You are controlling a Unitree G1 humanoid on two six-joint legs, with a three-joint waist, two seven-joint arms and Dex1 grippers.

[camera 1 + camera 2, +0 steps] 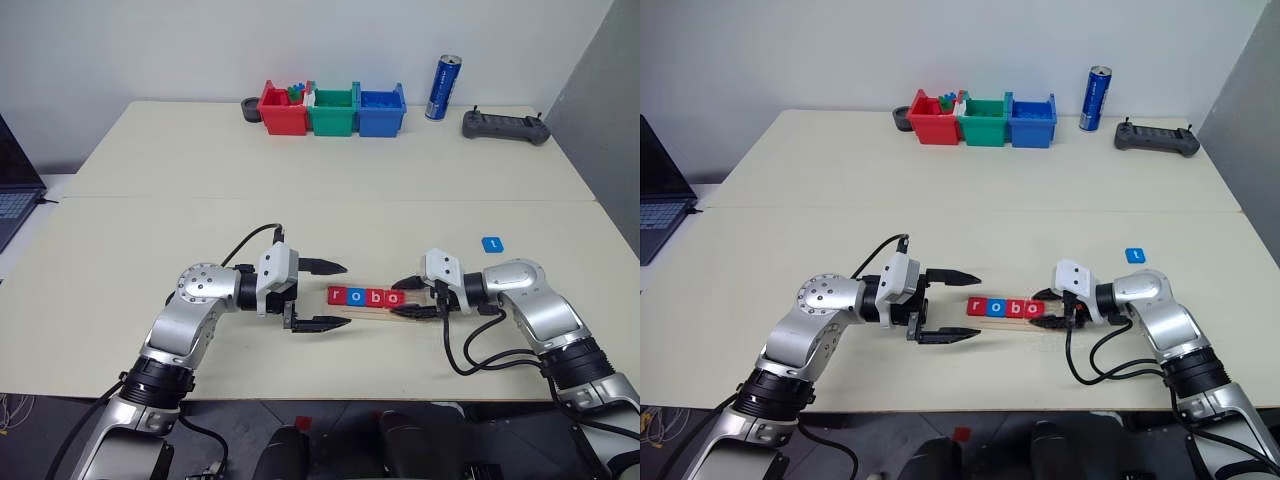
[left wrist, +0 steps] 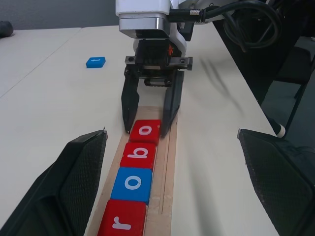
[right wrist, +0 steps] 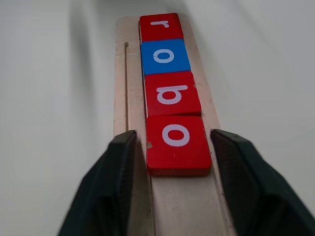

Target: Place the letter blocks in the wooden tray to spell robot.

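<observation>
The wooden tray (image 3: pixel 182 206) lies near the table's front edge between my two arms. Four letter blocks sit in it in a row: red r (image 1: pixel 337 296), blue o (image 1: pixel 356 297), red b (image 1: pixel 375 297) and red o (image 3: pixel 175 142). My right gripper (image 3: pixel 174 133) straddles that last red o, open, with a thin gap showing beside one finger. A blue block marked t (image 1: pixel 491 244) lies flat on the table beyond my right arm. My left gripper (image 1: pixel 346 295) is open at the tray's r end, holding nothing.
Red (image 1: pixel 283 110), green (image 1: pixel 332 112) and blue (image 1: pixel 381 110) bins stand at the table's back, the red one holding small toy pieces. A blue can (image 1: pixel 443 87) and a black controller (image 1: pixel 505 126) are to their right. A laptop (image 1: pixel 15 190) sits off the left edge.
</observation>
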